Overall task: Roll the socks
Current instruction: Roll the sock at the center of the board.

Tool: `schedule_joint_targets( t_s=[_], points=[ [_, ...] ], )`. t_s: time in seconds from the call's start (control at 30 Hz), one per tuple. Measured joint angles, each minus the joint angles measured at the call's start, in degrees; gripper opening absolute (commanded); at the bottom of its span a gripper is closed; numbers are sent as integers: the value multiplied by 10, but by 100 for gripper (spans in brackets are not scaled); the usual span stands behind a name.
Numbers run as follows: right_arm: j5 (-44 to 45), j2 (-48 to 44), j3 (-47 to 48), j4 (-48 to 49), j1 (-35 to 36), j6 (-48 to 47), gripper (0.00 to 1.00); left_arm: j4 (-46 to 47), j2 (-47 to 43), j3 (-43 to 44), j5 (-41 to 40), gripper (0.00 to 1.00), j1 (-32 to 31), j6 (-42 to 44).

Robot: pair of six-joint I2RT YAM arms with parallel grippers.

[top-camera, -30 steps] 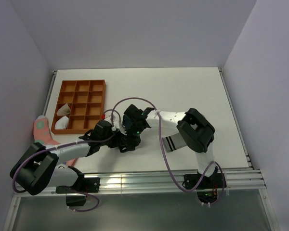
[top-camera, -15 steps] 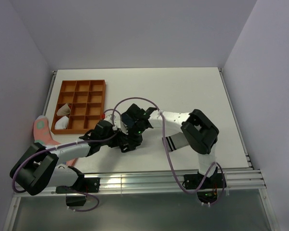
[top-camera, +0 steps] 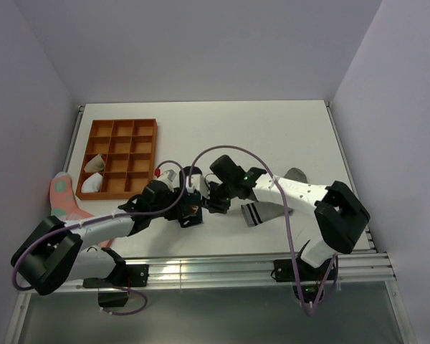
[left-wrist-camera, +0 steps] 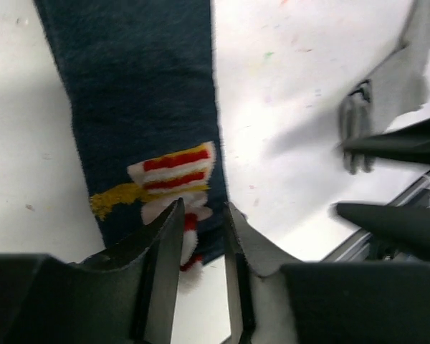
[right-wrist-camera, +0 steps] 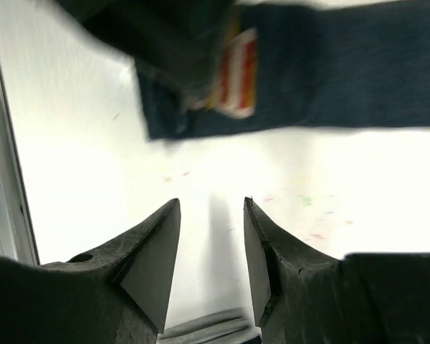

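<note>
The dark navy sock [left-wrist-camera: 136, 93] lies flat, its red-and-white patch [left-wrist-camera: 175, 175] near the end. My left gripper [left-wrist-camera: 203, 208] has its jaws closed to a narrow gap on that end, with fuzzy red-and-white fabric between them. In the top view that gripper [top-camera: 190, 213] hides part of the sock. My right gripper [right-wrist-camera: 211, 204] stands open over bare table, a short way from the navy sock [right-wrist-camera: 330, 72]; nothing is between its fingers. The grey sock [top-camera: 266, 209] with its dark-striped cuff [top-camera: 250, 214] lies to the right, partly under the right arm.
An orange compartment tray [top-camera: 122, 122] stands at the back left and holds two pale bundles [top-camera: 93, 183]. A pink sock with a teal spot [top-camera: 61, 193] hangs at the table's left edge. A metal rail [top-camera: 222, 269] runs along the near edge, close to both grippers.
My right gripper has opened, let go of the navy sock and drawn back to the right; its arm swung right, uncovering more of the grey sock. The left gripper has stayed put.
</note>
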Motion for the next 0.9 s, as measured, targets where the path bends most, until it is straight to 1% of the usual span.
schedule_joint_targets(
  t_s=[0.1,0.2,0.3,0.37,0.57,0.67,0.9],
  points=[
    [18,-21,-50,21,25,-23,49,-5,-38,0,-12,36,-2,-3],
    [34,-30,-85,47,47,-38,50,-21,-91,0,-44,39,-2,-14],
    [52,-30,-94,73,60,-48,51,-46,-141,1,-92,38,-3,-32],
    [61,-30,-95,93,67,-52,53,-75,-155,6,-126,38,-3,-49],
    [90,-21,-95,146,98,-65,59,-142,-146,9,-195,35,-1,-99],
    [95,-17,-96,163,119,-73,61,-146,-122,9,-211,34,1,-113],
    [103,-15,-104,176,148,-86,61,-137,-64,1,-219,32,5,-122]
  ],
)
